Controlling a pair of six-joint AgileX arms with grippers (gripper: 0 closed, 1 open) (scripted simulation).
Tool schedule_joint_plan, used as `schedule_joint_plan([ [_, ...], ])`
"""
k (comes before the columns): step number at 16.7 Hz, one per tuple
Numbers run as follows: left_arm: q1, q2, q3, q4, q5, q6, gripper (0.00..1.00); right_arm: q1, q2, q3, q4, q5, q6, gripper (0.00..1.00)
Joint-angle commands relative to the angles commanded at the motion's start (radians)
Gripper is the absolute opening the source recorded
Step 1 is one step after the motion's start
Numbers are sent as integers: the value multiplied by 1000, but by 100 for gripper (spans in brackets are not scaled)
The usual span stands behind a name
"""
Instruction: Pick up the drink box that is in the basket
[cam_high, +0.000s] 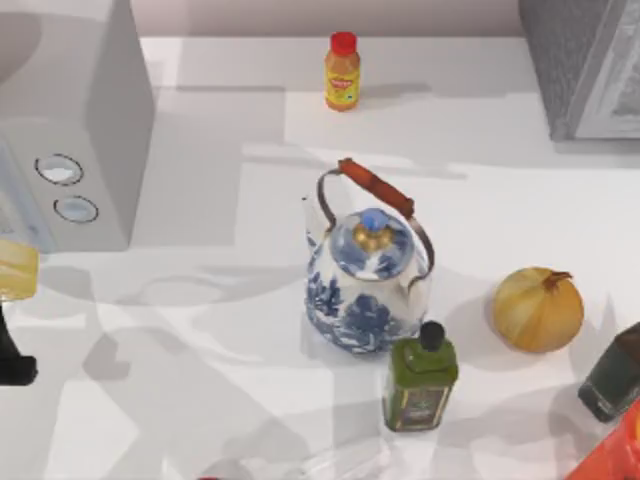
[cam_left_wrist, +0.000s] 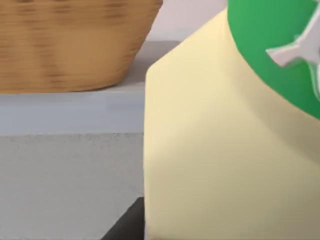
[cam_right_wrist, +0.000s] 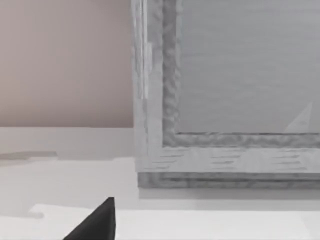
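The drink box (cam_left_wrist: 210, 150) looms right in front of the left wrist camera, pale-yellow shoulder and green neck band close up, and peeks in at the top view's left edge (cam_high: 17, 268) above a dark part of the left arm. It appears to be held by the left tool, though I cannot tell how the fingers stand. The wicker basket (cam_left_wrist: 70, 45) sits behind it on a grey ledge (its contents are hidden). The right arm is parked near the grey cabinet (cam_right_wrist: 235, 100).
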Motion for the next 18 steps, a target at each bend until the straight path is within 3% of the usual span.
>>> schedule_joint_plan([
  [3, 9, 108, 106, -44, 111, 96, 0, 0, 0, 0, 0, 0, 0, 100],
  [12, 117, 630, 536, -315, 593, 511, 0, 0, 0, 0, 0, 0, 0, 100],
  [18, 190, 863, 633, -498, 752, 650, 0, 0, 0, 0, 0, 0, 0, 100],
])
